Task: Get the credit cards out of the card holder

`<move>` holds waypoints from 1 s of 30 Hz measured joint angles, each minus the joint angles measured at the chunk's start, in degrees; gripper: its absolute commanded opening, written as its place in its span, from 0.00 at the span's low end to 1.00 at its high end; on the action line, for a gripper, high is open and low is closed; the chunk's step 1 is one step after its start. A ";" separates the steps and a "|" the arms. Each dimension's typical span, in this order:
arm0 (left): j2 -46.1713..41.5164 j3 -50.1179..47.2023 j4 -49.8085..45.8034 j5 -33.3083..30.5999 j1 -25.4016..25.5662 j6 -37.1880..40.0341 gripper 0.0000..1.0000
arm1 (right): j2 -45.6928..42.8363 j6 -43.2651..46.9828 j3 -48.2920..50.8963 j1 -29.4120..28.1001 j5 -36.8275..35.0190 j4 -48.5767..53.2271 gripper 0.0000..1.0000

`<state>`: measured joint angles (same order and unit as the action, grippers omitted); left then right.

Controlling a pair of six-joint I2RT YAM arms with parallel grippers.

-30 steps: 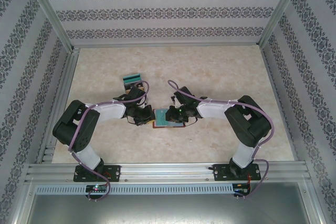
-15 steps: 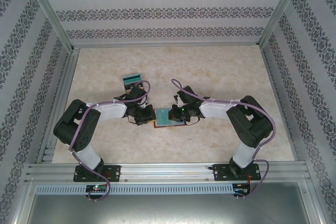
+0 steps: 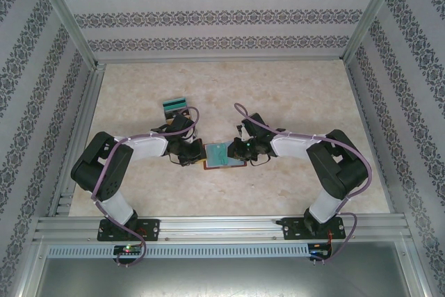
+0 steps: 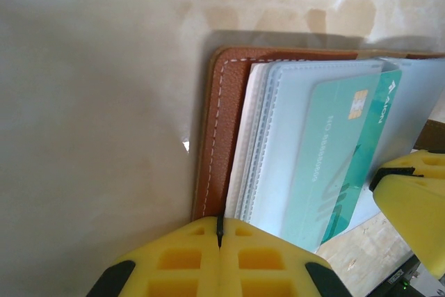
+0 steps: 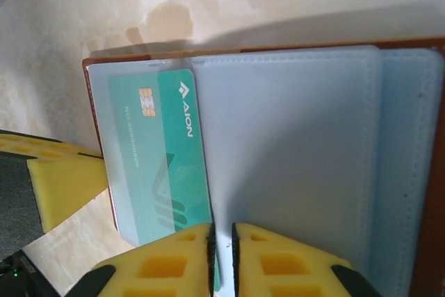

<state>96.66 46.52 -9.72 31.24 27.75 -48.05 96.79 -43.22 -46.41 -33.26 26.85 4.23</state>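
The brown card holder (image 3: 215, 167) lies open on the table between my two grippers, its blue-grey sleeves facing up. A teal credit card (image 3: 221, 152) sticks partly out of a sleeve. My left gripper (image 3: 197, 153) is shut on the holder's brown edge (image 4: 222, 116), with nothing pinched between the tips (image 4: 220, 224). In the left wrist view the teal card (image 4: 334, 165) reaches toward a yellow right finger (image 4: 414, 199). My right gripper (image 5: 222, 238) stands a narrow slit open, tips down on the sleeve at the long edge of the teal card (image 5: 170, 158).
Two other cards, teal and black (image 3: 175, 106), lie stacked on the table behind the left arm. Patterned walls and metal frame posts (image 3: 66, 15) close in the table on three sides. Both arms reach inward from the near edge.
My right gripper has drawn back to the right, and more of the teal card shows out of its sleeve. Its jaws closed, then parted a little. The left gripper has stayed put.
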 measured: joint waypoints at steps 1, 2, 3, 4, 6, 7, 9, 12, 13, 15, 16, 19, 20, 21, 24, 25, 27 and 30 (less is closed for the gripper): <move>0.00 0.00 0.00 0.00 0.00 0.07 0.05 | 0.02 0.04 -0.13 0.00 0.09 0.04 0.20; 0.00 0.00 0.00 0.00 0.00 0.09 0.05 | 0.09 0.07 -0.37 0.00 0.13 0.17 0.20; 0.00 0.00 0.00 0.00 0.00 0.09 0.05 | 0.17 0.07 -0.68 0.00 0.20 0.20 0.21; 0.00 0.00 0.00 0.00 0.00 0.09 0.05 | 0.35 0.09 -1.03 0.00 0.26 0.20 0.21; 0.00 0.00 0.00 0.02 0.00 0.11 0.05 | 0.76 0.09 -1.66 0.00 0.33 0.15 0.21; 0.02 0.00 0.00 0.02 0.00 0.11 0.05 | 1.11 0.11 -1.97 0.00 0.48 0.09 0.21; 0.04 0.02 0.00 0.04 0.00 0.11 0.05 | 1.88 0.11 -2.29 0.00 0.72 -0.04 0.21; 0.07 0.09 -0.02 0.04 0.00 0.11 0.05 | 2.84 0.11 -2.62 -0.02 1.11 -0.04 0.23; 0.13 0.15 -0.09 0.04 0.00 0.11 0.05 | 3.06 0.11 -2.73 -0.11 1.18 -0.04 0.23; 0.17 0.24 -0.20 0.07 0.00 0.11 0.05 | 3.39 0.15 -3.08 -0.35 1.36 -0.07 0.24; 0.17 0.24 -0.20 0.07 0.00 0.11 0.05 | 3.65 0.15 -3.26 -0.61 1.53 -0.24 0.24; 0.22 0.28 -0.22 0.09 0.00 0.09 0.05 | 4.15 0.28 -3.41 -1.03 2.01 -0.83 0.24; 0.22 0.35 -0.33 0.07 0.00 0.11 0.05 | 4.26 0.28 -3.41 -1.09 2.19 -1.01 0.23; 0.26 0.39 -0.37 0.09 0.00 0.11 0.05 | 4.31 0.28 -3.41 -1.14 2.27 -1.11 0.22; 0.26 0.42 -0.37 0.09 0.00 0.11 0.05 | 4.42 0.26 -3.41 -1.14 2.62 -1.20 0.09; 0.33 0.46 -0.39 0.09 0.00 0.11 0.05 | 4.52 0.31 -3.43 -1.14 2.80 -1.36 0.05; 0.44 0.57 -0.42 0.20 0.00 0.11 0.05 | 4.52 0.24 -3.45 -1.11 3.06 -1.60 0.00; 0.48 0.66 -0.44 0.22 0.00 0.11 0.05 | 4.48 0.31 -3.32 -0.87 3.23 -1.95 0.00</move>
<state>97.14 47.18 -10.15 31.46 27.75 -47.94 101.27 -42.92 -49.74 -34.13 30.09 2.28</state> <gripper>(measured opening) 0.055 0.066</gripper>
